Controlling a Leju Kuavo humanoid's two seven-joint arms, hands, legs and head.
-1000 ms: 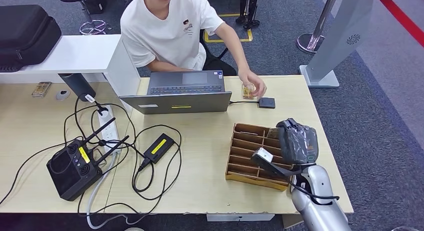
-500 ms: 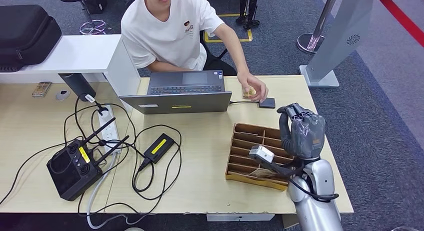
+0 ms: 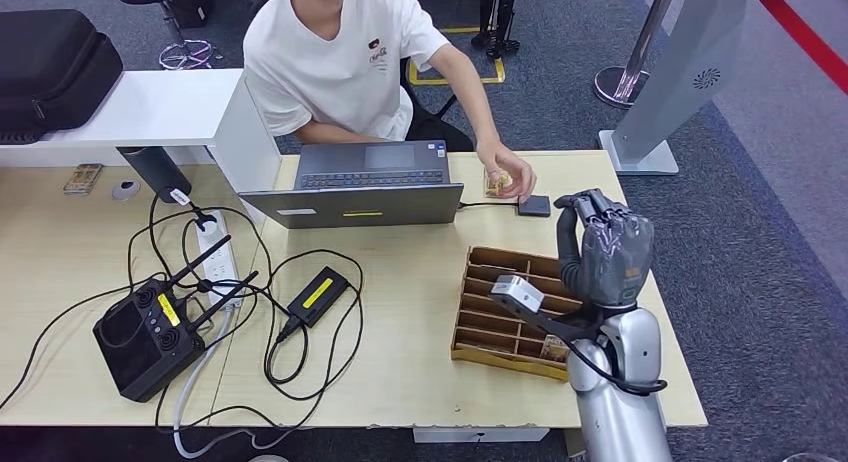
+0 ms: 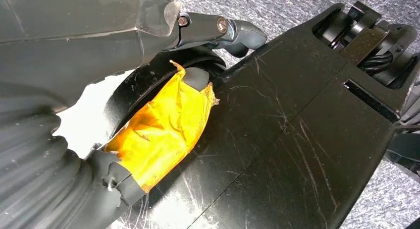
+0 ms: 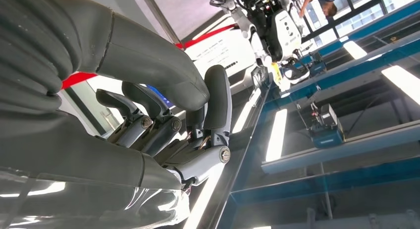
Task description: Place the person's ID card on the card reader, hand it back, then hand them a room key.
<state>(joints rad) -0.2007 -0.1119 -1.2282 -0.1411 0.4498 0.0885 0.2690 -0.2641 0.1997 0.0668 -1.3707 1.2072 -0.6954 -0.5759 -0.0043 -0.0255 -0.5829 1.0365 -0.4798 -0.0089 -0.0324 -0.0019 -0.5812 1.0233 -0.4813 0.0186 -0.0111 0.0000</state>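
The person's ID card lies on the far side of the table under the person's hand, just left of the small black card reader. My right hand is raised upright over the right end of the brown slotted card box, fingers curled in toward the thumb and holding nothing; the right wrist view shows the same right hand with nothing in it. A room key card shows in a near slot of the box. My left hand hangs by my body; its fingers are mostly hidden.
An open grey laptop stands in front of the seated person. A black remote controller, a power strip, a black adapter and tangled cables cover the left half of the table. A black case lies far left.
My right hand has risen from low over the card box and turned upright, moving slightly toward the reader. The person's hand has stayed over the ID card on the table beside the reader.
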